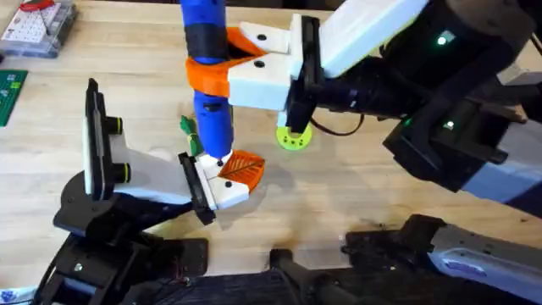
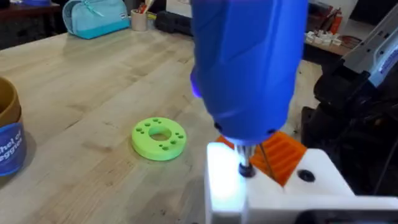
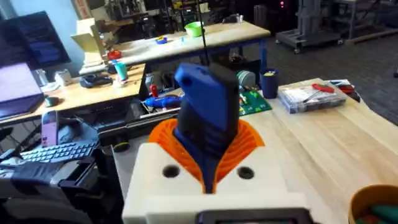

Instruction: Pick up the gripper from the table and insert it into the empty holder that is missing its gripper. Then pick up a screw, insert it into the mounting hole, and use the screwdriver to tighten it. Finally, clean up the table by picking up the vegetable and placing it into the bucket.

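Right gripper [image 1: 229, 63], big white-and-orange claw, clamped round the blue screwdriver [image 1: 207, 76] at mid-barrel, tool held upright. Tip sits on the white holder [image 1: 222, 188]; the left wrist view shows the metal bit down at a mounting hole on the holder's face.

Orange ribbed gripper [image 1: 243, 168] already seated against the holder, just beside the bit.

Left gripper: fingers are shut.

Screwdriver looks like rigid, smooth plastic, thick as the holder; likely to twist in the pads under torque, so a mid-barrel hold near the black band seems soundest.

Vegetable [image 1: 187, 127] lies on the table [image 1: 356, 195] behind the screwdriver: slim, light, probably best pinched across its middle.

Lime-green ring [image 1: 293, 137] nearby, apart.
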Tool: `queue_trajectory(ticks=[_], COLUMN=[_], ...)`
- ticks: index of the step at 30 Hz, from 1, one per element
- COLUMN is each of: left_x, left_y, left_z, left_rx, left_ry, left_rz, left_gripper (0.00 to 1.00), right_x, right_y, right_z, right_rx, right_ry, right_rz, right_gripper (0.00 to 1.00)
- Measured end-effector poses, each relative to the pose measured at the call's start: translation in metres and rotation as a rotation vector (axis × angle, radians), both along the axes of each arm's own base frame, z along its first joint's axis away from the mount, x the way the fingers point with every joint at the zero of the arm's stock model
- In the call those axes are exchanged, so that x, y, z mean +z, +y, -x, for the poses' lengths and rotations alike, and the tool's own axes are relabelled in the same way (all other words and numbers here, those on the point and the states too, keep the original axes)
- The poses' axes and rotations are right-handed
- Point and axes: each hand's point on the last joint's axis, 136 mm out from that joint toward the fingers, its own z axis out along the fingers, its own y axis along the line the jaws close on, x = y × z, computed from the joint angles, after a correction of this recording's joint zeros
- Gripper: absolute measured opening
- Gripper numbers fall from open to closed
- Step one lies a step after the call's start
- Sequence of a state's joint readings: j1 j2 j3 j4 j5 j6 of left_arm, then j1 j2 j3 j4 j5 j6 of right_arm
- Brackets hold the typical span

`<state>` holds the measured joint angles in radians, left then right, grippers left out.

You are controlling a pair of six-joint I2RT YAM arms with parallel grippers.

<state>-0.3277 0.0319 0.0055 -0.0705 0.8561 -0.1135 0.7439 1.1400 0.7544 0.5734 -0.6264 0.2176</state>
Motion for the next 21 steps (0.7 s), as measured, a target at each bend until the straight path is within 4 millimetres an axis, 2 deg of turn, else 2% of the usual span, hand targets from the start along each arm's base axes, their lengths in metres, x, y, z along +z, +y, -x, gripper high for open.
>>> queue_trajectory(ticks=[21], left_x=[-0.0001], left_y=[-0.0002], left_z=[0.0006], left_rx=[-0.002], left_ry=[0.018], left_rz=[0.007], left_gripper=[0.013], right_x=[-0.0020], right_y=[0.0003], right_z=[-0.0008], right_rx=[0.000], right_ry=[0.004], right_rz=[0.005], right_gripper=[0.037])
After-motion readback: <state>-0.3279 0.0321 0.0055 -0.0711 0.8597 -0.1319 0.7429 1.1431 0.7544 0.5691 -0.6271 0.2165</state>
